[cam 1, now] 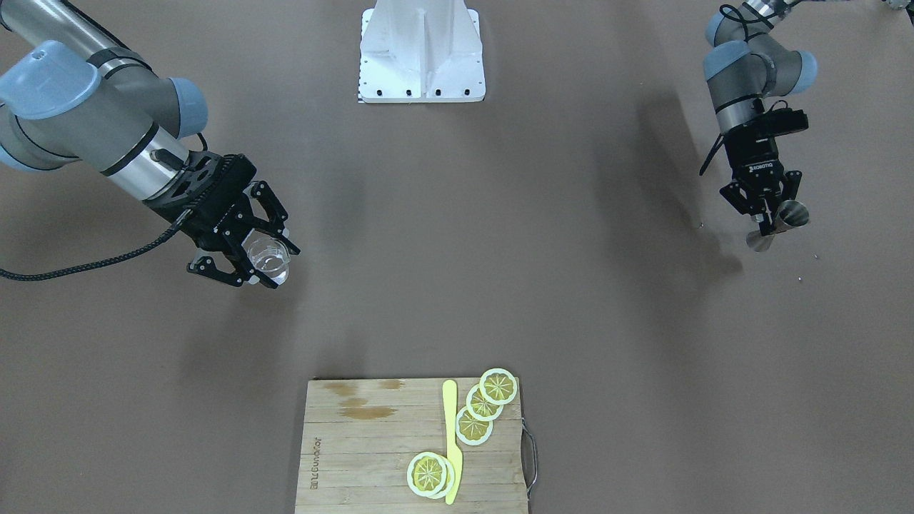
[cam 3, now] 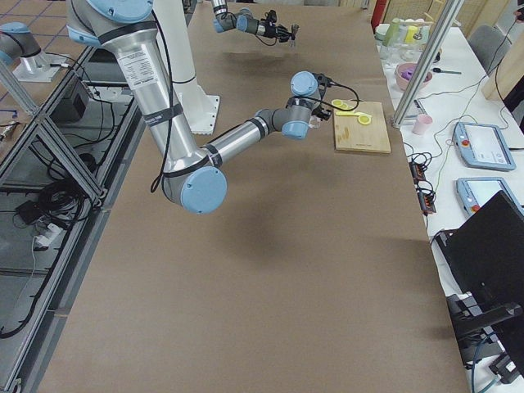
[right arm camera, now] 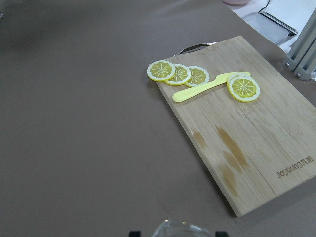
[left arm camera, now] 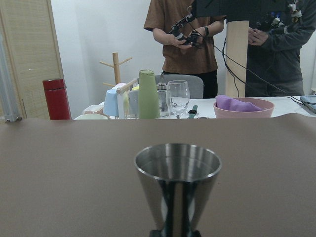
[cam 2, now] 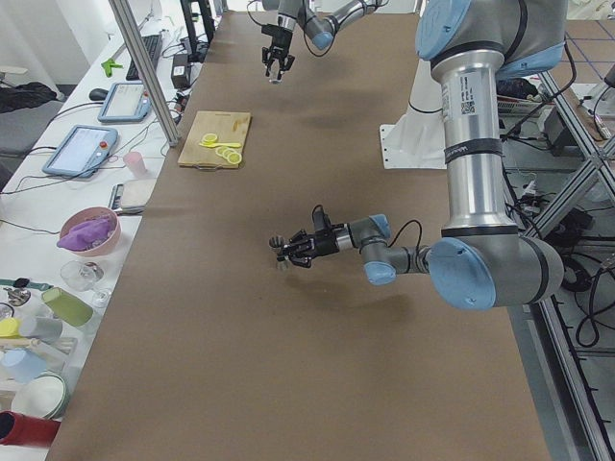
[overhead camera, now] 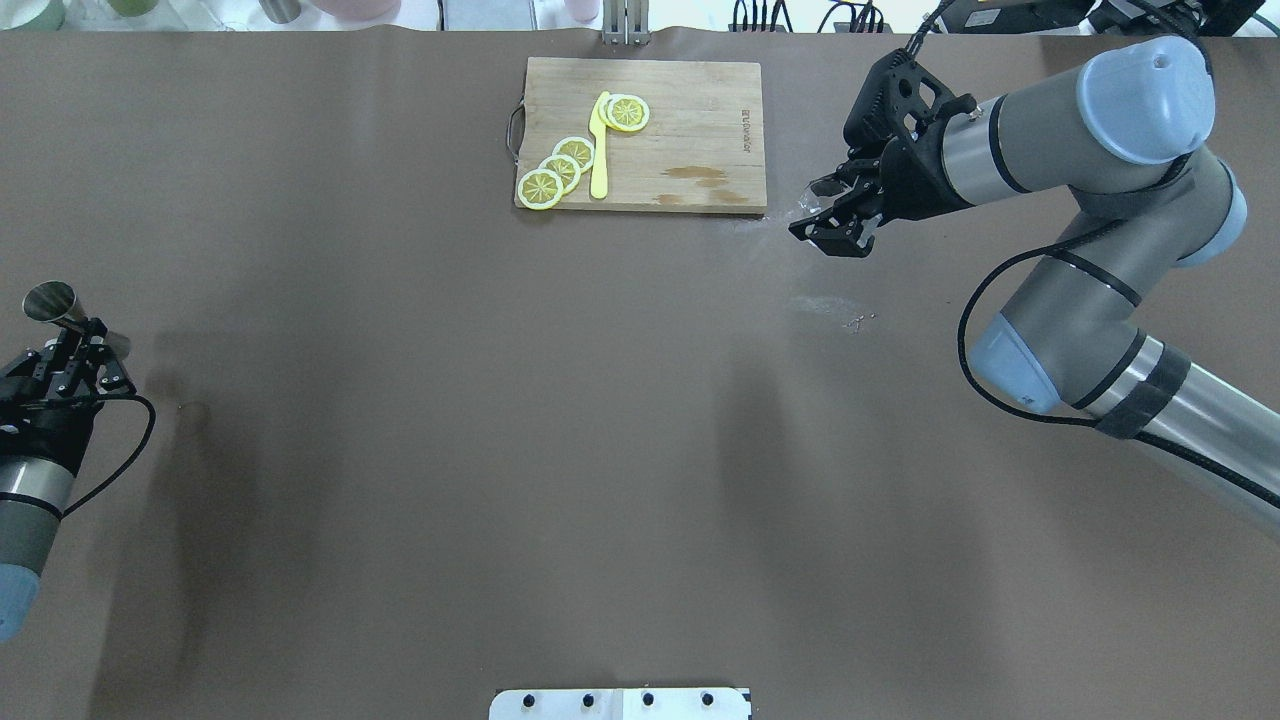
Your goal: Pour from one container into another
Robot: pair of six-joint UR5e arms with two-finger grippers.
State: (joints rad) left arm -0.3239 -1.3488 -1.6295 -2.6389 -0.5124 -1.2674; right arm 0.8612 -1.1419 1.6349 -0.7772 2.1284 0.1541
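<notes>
My left gripper is shut on the waist of the steel jigger, far out at my left end of the table. In the left wrist view the jigger stands upright with its open cone up; what is inside does not show. The overhead view has the left gripper and jigger at the left edge. My right gripper is shut on the clear glass tumbler, held above the table beside the board's corner. Only the glass rim shows in the right wrist view. The two containers are far apart.
A wooden cutting board with several lemon slices and a yellow knife lies at the far middle. White specks dot the table below the right gripper. The white robot base stands at my side. Cups and bowls crowd a side table.
</notes>
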